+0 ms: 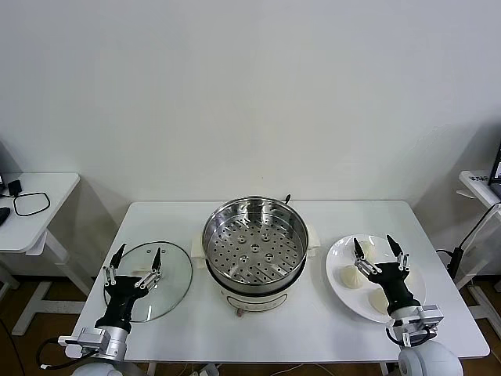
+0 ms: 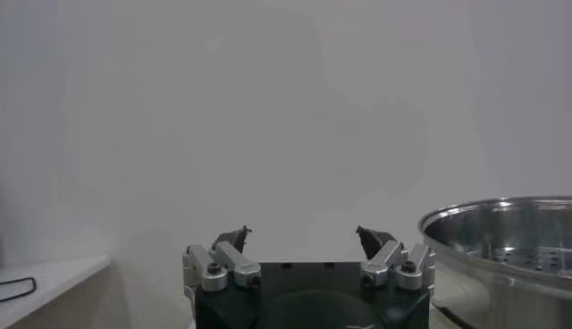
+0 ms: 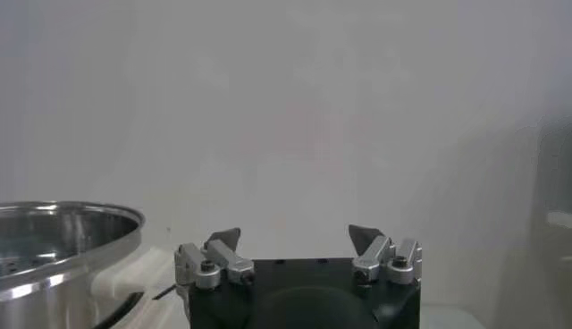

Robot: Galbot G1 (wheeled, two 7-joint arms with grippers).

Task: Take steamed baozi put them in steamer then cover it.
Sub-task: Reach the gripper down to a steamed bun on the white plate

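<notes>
Both sets of jaws stand wide apart w/ nothing between them. My right gripper [image 1: 380, 252] hangs over the big round white plate [image 1: 338, 258], which sits to the right of the pot, and the small round off-white steamed baozi [image 1: 348, 275] lie right under and just beside its fingertips; I count about 4 but the gripper body hides part of the group, so can't be sure. My left gripper [image 1: 137, 260] hovers over the round clear glass cover [image 1: 174, 283] w/ thin metal rim, lying flat on the white table [image 1: 313, 321], its white handle just below the jaws.

Key relation for the coming move as I judge it: the buns are straight down from the right jaws, so right arm is clearly the nearer one; left arm is on the far side of the pot. Buns are round, no long axis, so approach angle shouldn't matter much.

The large shiny steel steamer [image 1: 254, 251] on a white electric base sits between the 2 grippers, inward of each; hole-dotted tray inside is bare. Both wrist views show its rim off to the inner side.

Dough looks soft, matte, prob squashy; I'd close gently. Lid glass is smooth & slick, steel is hard and reflective
</notes>
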